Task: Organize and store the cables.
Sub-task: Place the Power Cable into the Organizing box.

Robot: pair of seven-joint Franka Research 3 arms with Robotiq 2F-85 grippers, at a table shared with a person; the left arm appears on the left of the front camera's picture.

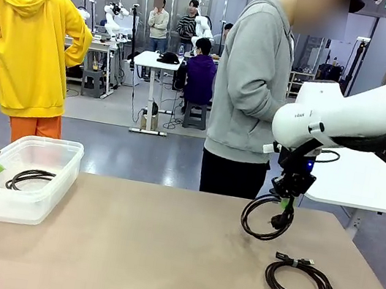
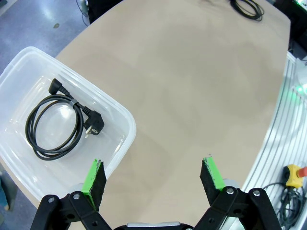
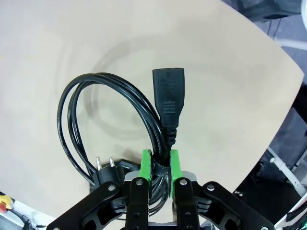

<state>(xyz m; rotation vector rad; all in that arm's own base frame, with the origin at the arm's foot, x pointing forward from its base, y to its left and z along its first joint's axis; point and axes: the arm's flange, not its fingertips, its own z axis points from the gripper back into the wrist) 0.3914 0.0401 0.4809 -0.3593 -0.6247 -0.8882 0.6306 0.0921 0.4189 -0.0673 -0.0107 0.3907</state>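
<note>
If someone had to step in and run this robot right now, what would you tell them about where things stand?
Left hand: open, empty, hovering by the clear plastic bin.
Right hand: shut on the held power cable, a coil lifted above the table.
Done: the stored power cable lies in the bin.
Left: carry the held power cable to the bin, then fetch the tied cable lying on the table's right side.
</note>
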